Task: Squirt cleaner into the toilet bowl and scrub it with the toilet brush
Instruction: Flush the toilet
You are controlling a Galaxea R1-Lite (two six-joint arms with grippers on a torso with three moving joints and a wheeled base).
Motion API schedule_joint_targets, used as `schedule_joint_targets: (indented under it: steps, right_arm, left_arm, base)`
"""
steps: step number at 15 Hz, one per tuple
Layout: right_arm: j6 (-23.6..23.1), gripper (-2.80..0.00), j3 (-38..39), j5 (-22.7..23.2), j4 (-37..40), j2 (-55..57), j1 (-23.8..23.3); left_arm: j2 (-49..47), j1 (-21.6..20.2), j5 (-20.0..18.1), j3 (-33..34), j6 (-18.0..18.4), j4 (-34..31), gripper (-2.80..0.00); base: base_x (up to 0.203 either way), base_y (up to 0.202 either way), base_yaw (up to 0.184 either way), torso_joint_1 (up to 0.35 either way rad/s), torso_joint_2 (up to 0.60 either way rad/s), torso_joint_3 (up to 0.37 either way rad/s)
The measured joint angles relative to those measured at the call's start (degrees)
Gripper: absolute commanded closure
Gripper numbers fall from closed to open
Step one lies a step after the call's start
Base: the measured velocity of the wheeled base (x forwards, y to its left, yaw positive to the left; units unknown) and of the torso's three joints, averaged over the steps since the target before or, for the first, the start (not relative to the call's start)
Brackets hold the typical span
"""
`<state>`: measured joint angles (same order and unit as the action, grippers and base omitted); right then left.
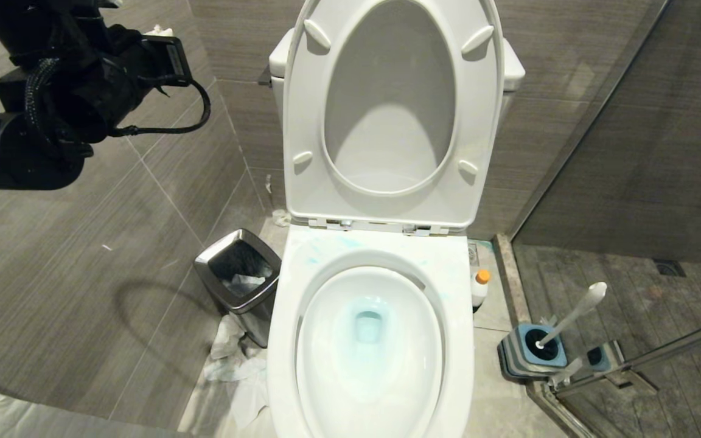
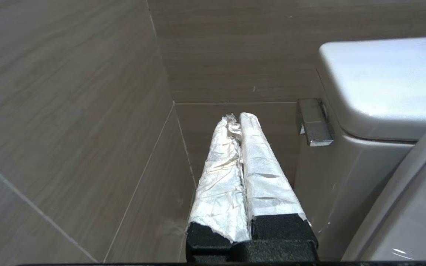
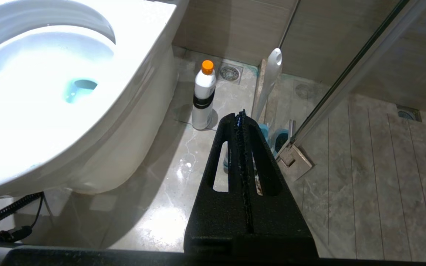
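The white toilet bowl (image 1: 461,340) stands open, with blue-teal liquid (image 1: 367,322) in its water and faint teal smears on the back rim. The cleaner (image 1: 480,287), a white bottle with an orange cap, stands upright on the floor beside the bowl's right side, also visible as the cleaner (image 3: 203,96). Further right, the toilet brush (image 1: 569,319) leans in its blue-grey holder (image 1: 533,351). My left gripper (image 2: 239,119), its fingers wrapped in white, is shut and empty, raised at the upper left near the tank's flush lever (image 2: 313,123). My right gripper (image 3: 239,115) is shut and empty, high over the floor.
Seat and lid (image 1: 387,109) stand raised against the tank. A steel-rimmed black waste bin (image 1: 241,277) sits left of the bowl, with crumpled paper (image 1: 235,359) on the floor by it. A glass shower door (image 1: 630,365) and its hinge bracket (image 3: 294,160) close off the right side.
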<state>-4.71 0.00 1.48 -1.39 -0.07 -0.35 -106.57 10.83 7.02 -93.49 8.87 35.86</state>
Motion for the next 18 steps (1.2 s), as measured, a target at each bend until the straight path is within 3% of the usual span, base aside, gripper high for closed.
schedule_joint_targets:
  steps: [8,14,18]
  right_arm:
    - [0.0,0.00,0.0,0.0,0.0,0.0,0.0]
    - [0.0,0.00,0.0,0.0,0.0,0.0,0.0]
    - [0.0,0.00,0.0,0.0,0.0,0.0,0.0]
  left_arm:
    - [-1.2,-0.2,0.5,-8.0,0.0,-3.7,0.00]
    - [-0.6,0.6,1.4,-17.5,0.0,-25.2,0.00]
    - [-1.7,1.3,0.9,-18.3,0.1,-19.1,0.00]
  base:
    - [0.000,0.000,0.000,0.003,0.00,-0.178]
    - [0.000,0.000,0.000,0.000,0.00,-0.015]
    - [0.000,0.000,0.000,0.000,0.00,0.000]
